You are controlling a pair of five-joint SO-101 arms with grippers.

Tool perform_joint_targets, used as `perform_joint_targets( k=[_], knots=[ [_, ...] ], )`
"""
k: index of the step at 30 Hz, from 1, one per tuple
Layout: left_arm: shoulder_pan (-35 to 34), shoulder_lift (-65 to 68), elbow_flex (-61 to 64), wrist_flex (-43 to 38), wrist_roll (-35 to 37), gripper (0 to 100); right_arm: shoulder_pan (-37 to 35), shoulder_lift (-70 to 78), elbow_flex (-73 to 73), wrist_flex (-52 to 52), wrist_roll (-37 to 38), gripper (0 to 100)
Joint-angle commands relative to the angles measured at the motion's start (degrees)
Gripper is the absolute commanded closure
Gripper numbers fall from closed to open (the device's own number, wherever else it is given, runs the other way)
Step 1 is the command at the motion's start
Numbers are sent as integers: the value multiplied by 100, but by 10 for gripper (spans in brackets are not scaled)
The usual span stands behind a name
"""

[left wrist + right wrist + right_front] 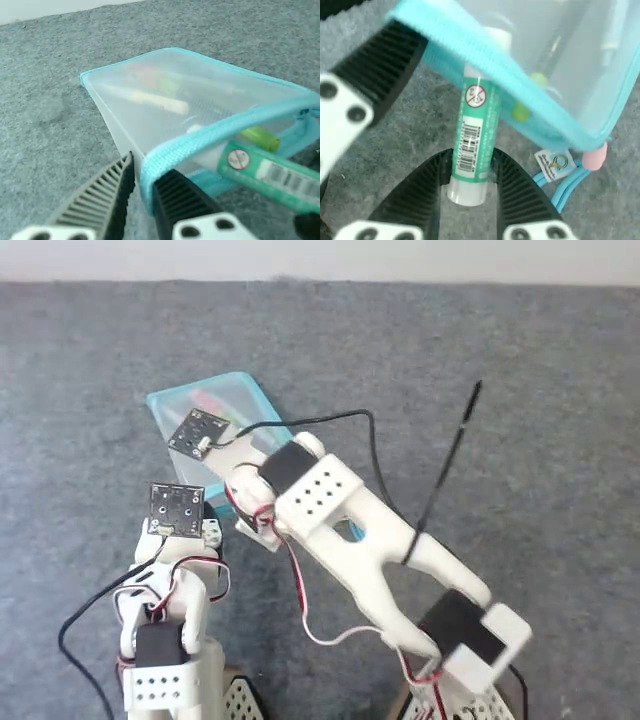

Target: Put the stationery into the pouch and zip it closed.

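Observation:
A clear pouch [200, 95] with teal trim lies on the grey carpet, and it also shows in the high view [225, 395]. My left gripper [144, 186] is shut on the teal zipper edge [210, 135] at the pouch's mouth, holding it raised. A green glue stick [472, 135] points into that mouth, its far end under the lifted edge. My right gripper [471, 162] is shut on the stick's near end. Inside the pouch lie a white pen [157, 101] and a yellow-green capped item [260, 136]. One finger [377, 67] of the left gripper shows at the pouch edge.
A pink zipper pull [594, 157] and a small tag [552, 162] hang on teal cord beside the pouch. A black cable [450, 455] rises over the right arm [340, 520]. The left arm [165, 640] stands close beside it. Grey carpet [520, 350] stretches all around.

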Motion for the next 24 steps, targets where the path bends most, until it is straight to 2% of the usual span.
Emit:
perform_joint_targets(
  k=[1,17,24],
  knots=[
    [35,-9,-365,88,-62,988,66,198,-809,-22,-70,991],
    [44,-18,-462,141,-62,988,251,2580,-4018,998,-26,986],
    [44,-18,-462,141,-62,988,286,2914,-4589,1429,-26,807]
  ],
)
